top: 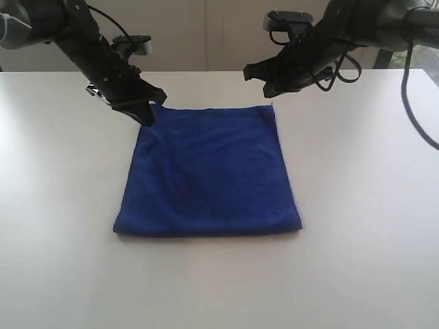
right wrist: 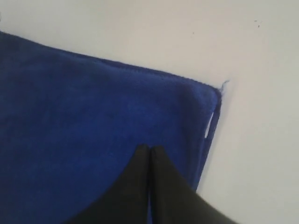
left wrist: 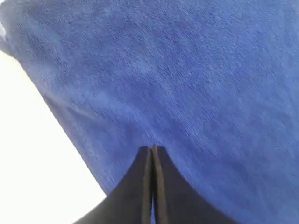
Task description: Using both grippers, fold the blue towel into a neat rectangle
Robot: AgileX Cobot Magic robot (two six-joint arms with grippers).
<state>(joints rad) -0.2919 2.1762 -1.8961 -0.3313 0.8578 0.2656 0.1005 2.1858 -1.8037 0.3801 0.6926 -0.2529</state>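
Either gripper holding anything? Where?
Nothing seen held. Left gripper and right gripper have jaws shut on no cloth; the towel lies flat.

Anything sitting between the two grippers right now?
Only the far edge of the blue towel and bare white table; the exterior view shows it, from left gripper to right gripper.

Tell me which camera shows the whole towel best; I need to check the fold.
The exterior view: the towel lies flat on the table with all four edges in frame. The left wrist view shows only blue cloth and one edge; the right wrist view shows a single corner.
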